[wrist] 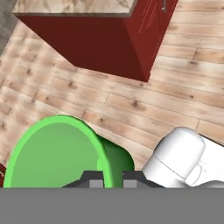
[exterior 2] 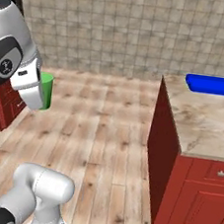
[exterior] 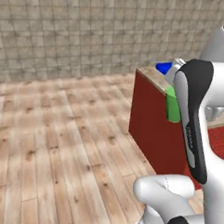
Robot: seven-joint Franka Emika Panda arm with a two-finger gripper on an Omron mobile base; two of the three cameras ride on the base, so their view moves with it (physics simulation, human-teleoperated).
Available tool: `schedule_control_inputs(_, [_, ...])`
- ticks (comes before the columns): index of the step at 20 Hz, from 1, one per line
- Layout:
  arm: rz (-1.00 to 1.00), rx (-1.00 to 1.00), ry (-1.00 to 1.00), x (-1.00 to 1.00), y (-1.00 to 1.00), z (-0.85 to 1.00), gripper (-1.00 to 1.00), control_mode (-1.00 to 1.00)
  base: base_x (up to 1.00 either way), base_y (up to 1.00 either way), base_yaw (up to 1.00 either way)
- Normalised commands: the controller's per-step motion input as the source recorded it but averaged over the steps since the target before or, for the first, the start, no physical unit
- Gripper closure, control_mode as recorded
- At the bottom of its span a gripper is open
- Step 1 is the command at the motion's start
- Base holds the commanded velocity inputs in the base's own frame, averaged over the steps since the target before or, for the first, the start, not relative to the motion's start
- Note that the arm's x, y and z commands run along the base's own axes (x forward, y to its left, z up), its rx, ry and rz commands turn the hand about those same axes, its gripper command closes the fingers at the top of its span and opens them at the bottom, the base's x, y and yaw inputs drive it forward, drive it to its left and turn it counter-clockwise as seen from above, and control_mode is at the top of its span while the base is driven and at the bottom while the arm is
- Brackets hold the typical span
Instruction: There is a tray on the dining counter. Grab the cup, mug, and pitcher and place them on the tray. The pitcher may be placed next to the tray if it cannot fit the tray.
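1. The wooden plank floor (exterior 2: 104, 148) spreads under everything, running back to a beige tiled wall (exterior 2: 134, 27); in the hand view the planks pass below the hanging cup.
2. The dining counter (exterior 2: 202, 120) stands on that floor, with a veined beige-brown marble top over a red base. In the right base view it sits at the right, with a drawer handle on its red front. In the left base view its red end panel (exterior: 152, 130) shows just left of the arm, and in the hand view one corner of it (wrist: 100, 39) lies along the upper edge.
3. The robot arm (exterior: 201, 137) rises in the foreground of the left base view, and its white links cover much of the counter behind it.
4. The tray (exterior 2: 212, 85), bright blue and shallow with a raised rim, lies on the marble top at the far end of the counter, near the back left corner as the right base view shows it. A small blue corner of it (exterior: 163, 67) peeks out beside the arm in the left base view.
5. The cup (wrist: 61, 153), a plain green tumbler, hangs in the air over the floor, well apart from the counter and tray. It shows beside the arm's wrist in both base views (exterior 2: 46, 91) (exterior: 172, 105).
6. The gripper (wrist: 113, 180) has its jaws pinched on the cup's rim wall, one finger inside and one outside.
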Motion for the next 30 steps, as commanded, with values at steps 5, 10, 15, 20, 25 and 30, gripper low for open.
schedule_control_inputs(5, [0.00,0.00,0.00,0.00,0.00,0.00,1.00,1.00,0.07,0.81,-0.65])
schedule_control_inputs(10, [0.00,0.00,0.00,0.00,0.00,0.00,1.00,1.00,0.14,0.70,-0.81])
schedule_control_inputs(15, [0.00,0.00,0.00,0.00,0.00,0.00,1.00,1.00,0.24,1.00,-0.77])
schedule_control_inputs(20, [0.00,0.00,0.00,0.00,0.00,0.00,1.00,1.00,0.18,1.00,-0.74])
schedule_control_inputs(25, [0.00,0.00,0.00,0.00,0.00,0.00,1.00,1.00,0.01,1.00,-0.66])
schedule_control_inputs(30, [0.00,0.00,0.00,0.00,0.00,0.00,1.00,1.00,0.07,1.00,-0.58])
